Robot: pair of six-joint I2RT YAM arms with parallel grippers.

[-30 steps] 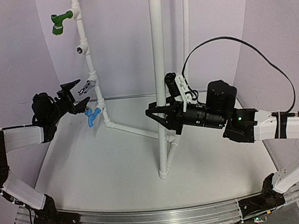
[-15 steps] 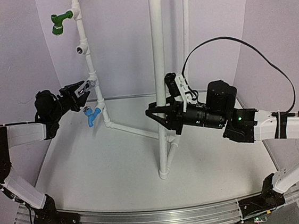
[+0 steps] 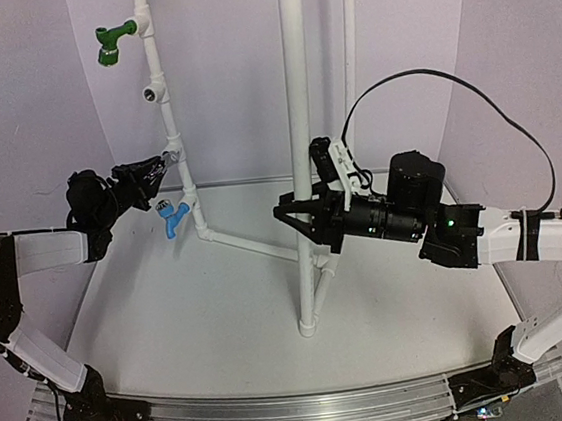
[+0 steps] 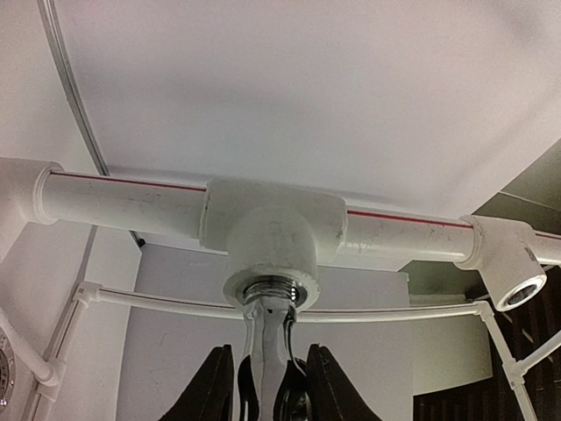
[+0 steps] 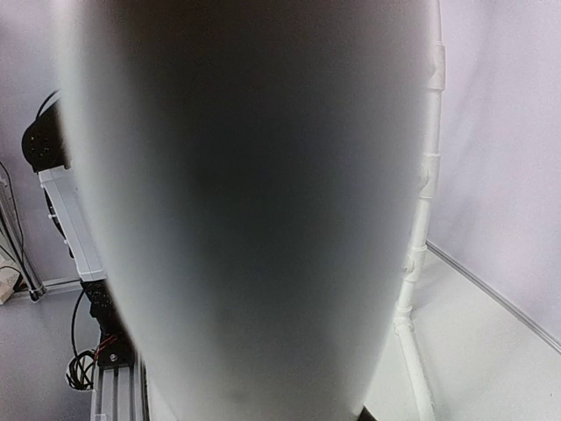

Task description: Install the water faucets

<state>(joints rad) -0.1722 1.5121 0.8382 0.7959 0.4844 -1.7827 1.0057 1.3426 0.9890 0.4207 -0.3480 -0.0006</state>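
A shiny silver water faucet (image 3: 163,161) sticks out of a white tee on the thin pipe rack. Its threads sit in the tee's socket (image 4: 270,285). My left gripper (image 3: 150,170) is shut on the silver faucet (image 4: 266,351), one dark finger (image 4: 210,390) on each side. Just below it, a blue water faucet (image 3: 172,219) is mounted on the same pipe. A green one (image 3: 113,43) sits at the top. My right gripper (image 3: 298,219) is shut on the thick upright white pipe (image 3: 298,118), which fills the right wrist view (image 5: 245,219).
An open tee fitting (image 3: 155,91) sits between the green and silver faucets and also shows in the left wrist view (image 4: 514,279). A slanted thin pipe (image 3: 249,244) joins the rack to the thick pipe's base. Purple walls close in on both sides.
My left gripper has moved in a little toward the pipe rack, and its wide-open jaws have shut around the silver faucet. The right arm has not moved.
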